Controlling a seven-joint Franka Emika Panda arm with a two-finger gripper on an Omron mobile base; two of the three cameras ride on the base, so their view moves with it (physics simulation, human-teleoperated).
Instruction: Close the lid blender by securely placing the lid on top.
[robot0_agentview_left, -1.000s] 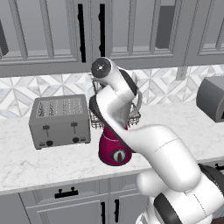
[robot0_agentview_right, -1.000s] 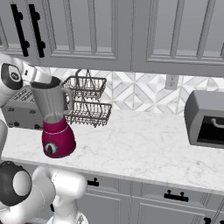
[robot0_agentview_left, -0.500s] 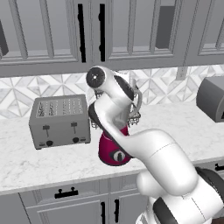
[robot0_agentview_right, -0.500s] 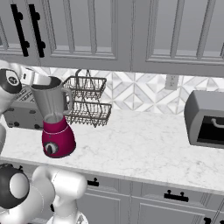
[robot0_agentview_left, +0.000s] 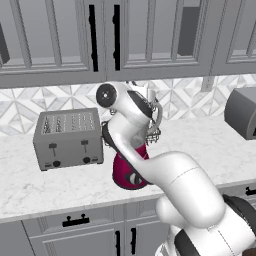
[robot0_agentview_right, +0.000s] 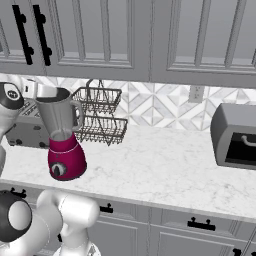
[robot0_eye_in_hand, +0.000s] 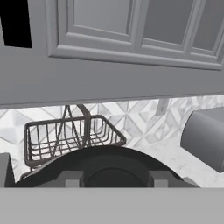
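So the gripper (robot0_eye_in_hand: 112, 178) has its jaws pinched on the lid (robot0_eye_in_hand: 105, 168), a black disc at 6 o'clock in the hand view. The blender (robot0_agentview_right: 62, 137) sits on the counter (robot0_agentview_right: 165, 170) at 9 o'clock in the right base view, jar mouth open, wire rack (robot0_agentview_right: 100, 117) just behind it. My worry: if the lid comes down off-centre or tilted, it could catch the rim and slide off, or nudge the jar. Count: one lid, one blender, one toaster (robot0_agentview_left: 67, 137), one rack.
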